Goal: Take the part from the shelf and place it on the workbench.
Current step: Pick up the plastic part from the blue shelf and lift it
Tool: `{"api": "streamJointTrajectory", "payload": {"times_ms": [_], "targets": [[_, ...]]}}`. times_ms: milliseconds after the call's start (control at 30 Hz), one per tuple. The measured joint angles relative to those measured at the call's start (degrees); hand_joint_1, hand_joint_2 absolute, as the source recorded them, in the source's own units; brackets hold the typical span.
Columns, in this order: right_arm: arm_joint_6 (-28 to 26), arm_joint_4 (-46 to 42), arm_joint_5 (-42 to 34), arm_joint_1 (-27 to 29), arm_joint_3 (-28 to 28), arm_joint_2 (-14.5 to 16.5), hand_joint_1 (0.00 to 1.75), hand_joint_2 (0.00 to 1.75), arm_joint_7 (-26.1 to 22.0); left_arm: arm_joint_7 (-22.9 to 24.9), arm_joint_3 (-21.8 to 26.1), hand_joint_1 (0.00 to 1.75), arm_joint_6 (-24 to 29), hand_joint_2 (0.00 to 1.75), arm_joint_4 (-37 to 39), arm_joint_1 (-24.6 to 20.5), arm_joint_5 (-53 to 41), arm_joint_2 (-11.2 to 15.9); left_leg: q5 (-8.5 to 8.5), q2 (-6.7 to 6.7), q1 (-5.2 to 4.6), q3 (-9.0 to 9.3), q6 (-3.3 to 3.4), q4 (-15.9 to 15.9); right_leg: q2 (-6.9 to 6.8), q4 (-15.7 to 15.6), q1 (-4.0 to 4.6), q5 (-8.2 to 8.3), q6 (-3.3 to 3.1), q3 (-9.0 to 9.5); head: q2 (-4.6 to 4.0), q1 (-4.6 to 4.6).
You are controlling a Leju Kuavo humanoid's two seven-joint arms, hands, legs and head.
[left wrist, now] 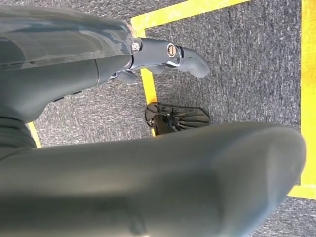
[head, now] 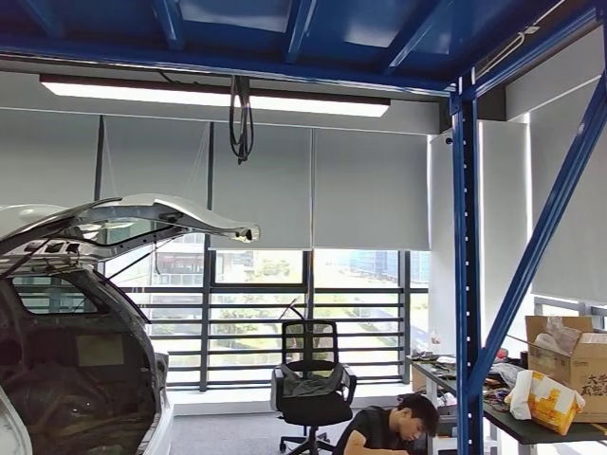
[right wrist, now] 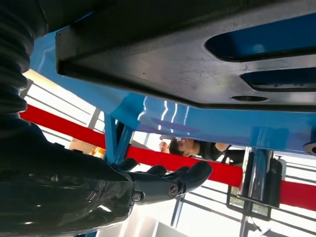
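Left hand: the left hand (left wrist: pixel 164 54) hangs over grey carpet (left wrist: pixel 253 64) with yellow tape (left wrist: pixel 149 86), fingers out, holding nothing.
Right hand: the right hand (right wrist: pixel 164 182), fingers extended and empty, is just above the blue shelf (right wrist: pixel 209 123).
Part: a dark flat part (right wrist: pixel 178 59) on the shelf below the right hand (touching or not, unclear).
Beyond: person (head: pixel 390 427), cardboard box (head: pixel 573 365) on a surface (head: pixel 529 427).

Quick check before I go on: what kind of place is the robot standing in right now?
Most likely a workshop or test bay in an office-type building. A white car body stands with its tailgate raised, blue steel racking frames the view, and yellow floor tape marks out the grey carpet. A cluttered bench stands beside the racking.
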Motion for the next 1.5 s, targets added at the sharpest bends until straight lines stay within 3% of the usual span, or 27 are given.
{"api": "streamJointTrajectory", "payload": {"times_ms": [367, 833, 1233, 1500], "targets": [[-2.6, 4.3, 2.4, -1.7, 0.0, 1.8, 0.00, 1.75, -2.8, -0.5, 0.4, 0.00, -0.1, 0.00, 0.0, -0.2, -1.6, -0.4, 0.00, 0.00, 0.00, 0.00, 0.00, 0.0, 0.00, 0.0, 0.00, 0.00, 0.00, 0.00, 0.00, 0.00], [-1.6, 6.8, 2.9, -4.2, 2.0, 7.1, 0.00, 1.75, -6.0, -1.0, 1.4, 0.00, -0.2, 0.00, 0.0, -0.9, -2.9, -1.1, 0.00, 0.00, 0.01, 0.00, 0.00, 0.0, 0.02, 0.0, 0.00, 0.00, 0.00, 0.00, 0.00, 0.00], [-0.4, 9.3, 0.5, -5.6, 4.3, 9.7, 0.00, 1.75, -8.3, -1.2, 2.6, 0.00, -0.4, 0.00, 0.0, -1.3, -3.7, -1.7, 0.00, 0.00, 0.00, 0.00, 0.00, 0.0, 0.01, 0.0, 0.00, 0.00, 0.00, 0.00, 0.00, 0.00], [3.1, 13.9, -5.4, -7.5, 5.7, 11.3, 0.00, 1.75, -11.3, -1.2, 3.2, 0.00, -0.8, 0.00, 0.0, -2.0, -4.9, -2.0, 0.01, 0.00, 0.01, 0.01, 0.00, 0.0, 0.01, 0.0, 0.00, 0.00, 0.00, 0.00, 0.00, 0.00]]}}
